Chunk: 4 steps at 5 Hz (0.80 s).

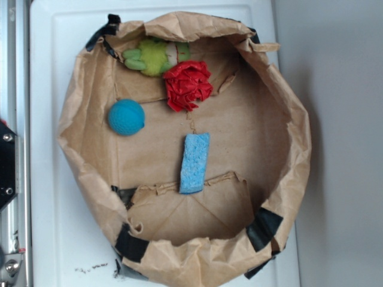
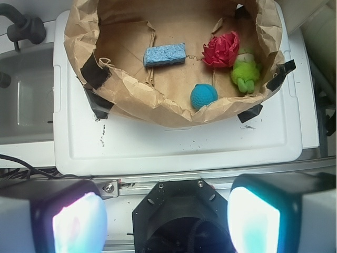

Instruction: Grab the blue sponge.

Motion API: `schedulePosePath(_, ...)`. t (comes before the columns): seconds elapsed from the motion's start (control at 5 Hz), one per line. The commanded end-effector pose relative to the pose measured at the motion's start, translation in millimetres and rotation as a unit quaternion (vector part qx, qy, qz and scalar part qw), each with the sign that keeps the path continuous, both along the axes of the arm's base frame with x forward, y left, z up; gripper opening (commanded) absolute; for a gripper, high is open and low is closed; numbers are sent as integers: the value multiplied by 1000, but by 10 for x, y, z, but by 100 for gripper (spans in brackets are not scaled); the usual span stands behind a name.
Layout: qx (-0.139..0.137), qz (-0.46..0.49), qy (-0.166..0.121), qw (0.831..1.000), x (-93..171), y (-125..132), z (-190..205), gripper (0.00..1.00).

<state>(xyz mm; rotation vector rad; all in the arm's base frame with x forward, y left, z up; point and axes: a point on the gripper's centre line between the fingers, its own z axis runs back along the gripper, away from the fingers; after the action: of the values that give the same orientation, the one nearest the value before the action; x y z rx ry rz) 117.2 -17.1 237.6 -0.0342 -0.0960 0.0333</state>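
Observation:
The blue sponge (image 1: pixel 195 163) lies flat on the floor of a brown paper bag (image 1: pixel 84 161), near its middle, long side running up and down the exterior view. The wrist view shows the sponge (image 2: pixel 165 55) at the top, inside the bag (image 2: pixel 147 103), far from the jaws. My gripper (image 2: pixel 166 221) hangs well back from the bag, over the robot's black base, open, with nothing between its two glowing pads (image 2: pixel 79 224). The gripper does not show in the exterior view.
A round teal ball (image 1: pixel 126 117) lies left of the sponge, with a crumpled red object (image 1: pixel 188 85) and a green plush toy (image 1: pixel 154 56) at the back. The bag's crumpled walls stand on a white lid (image 1: pixel 48 72), black tape (image 1: pixel 130 243) holding the corners.

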Motion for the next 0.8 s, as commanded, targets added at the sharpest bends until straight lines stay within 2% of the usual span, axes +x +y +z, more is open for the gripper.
schedulePosePath(0.0, 0, 0, 0, 1000, 0, 0, 0, 100)
schedulePosePath(0.2, -17, 112, -1, 994, 500, -69, -48, 100)
schedulePosePath(0.4, -21, 178, -5, 984, 1005, 27, -283, 100)
schedulePosePath(0.6, -43, 299, -21, 953, 1471, 363, -494, 100)
